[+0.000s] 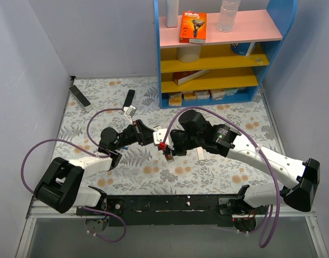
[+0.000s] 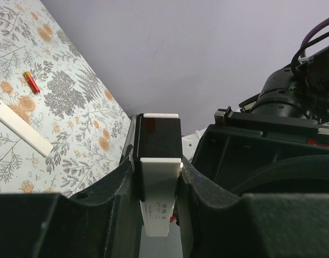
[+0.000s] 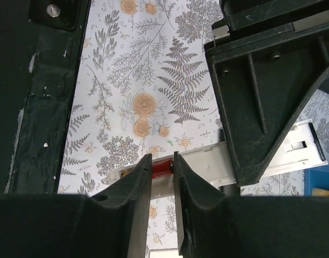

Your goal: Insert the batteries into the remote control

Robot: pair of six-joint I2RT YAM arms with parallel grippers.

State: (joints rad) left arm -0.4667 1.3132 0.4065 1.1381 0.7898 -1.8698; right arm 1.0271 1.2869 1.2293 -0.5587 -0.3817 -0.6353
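My left fingers (image 2: 119, 193) are clamped on the white remote (image 2: 160, 134), held over the middle of the desk (image 2: 73, 64). My right fingers (image 3: 136, 188) are narrow, pinching a red battery (image 3: 162, 167) at the remote's end. The other battery (image 2: 31, 81) lies on the desk.

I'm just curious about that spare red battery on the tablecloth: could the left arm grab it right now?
Probably not yet. The left pincer is shut on the white remote, so it has no free grip, though the battery lies in the open.
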